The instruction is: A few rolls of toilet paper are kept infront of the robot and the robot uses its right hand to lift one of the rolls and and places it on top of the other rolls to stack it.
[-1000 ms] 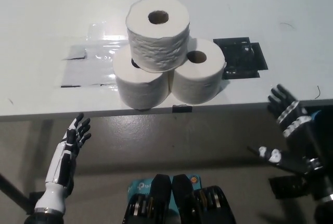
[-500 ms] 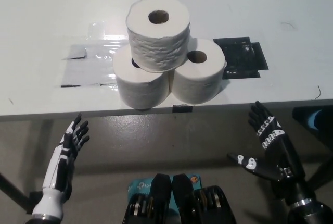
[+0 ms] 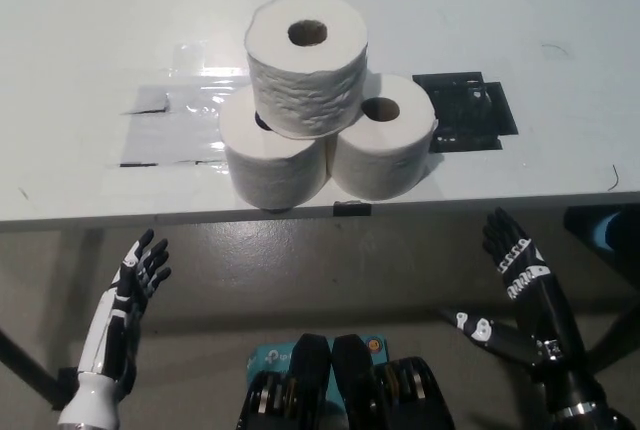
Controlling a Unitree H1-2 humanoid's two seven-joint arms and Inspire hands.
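Top roll (image 3: 306,65) stacked on two rolls; our right hand (image 3: 520,285) dropped below table, fingers spread, empty.

My left hand (image 3: 125,295) is white with black segments along its slim fingers (image 3: 150,255). My right hand (image 3: 525,295) is black, with white markings below its fingers (image 3: 505,240).

I'm seeing white table (image 3: 90,40) filling upper part of head view, front edge running across mid pic. Two toilet rolls (image 3: 275,155) sitting upright on it near front edge, side by side, touching. Clear tape patch (image 3: 165,125) lying flat to their left, black square plate (image 3: 470,115) just right. Small black tab (image 3: 350,209) sitting at edge below rolls.
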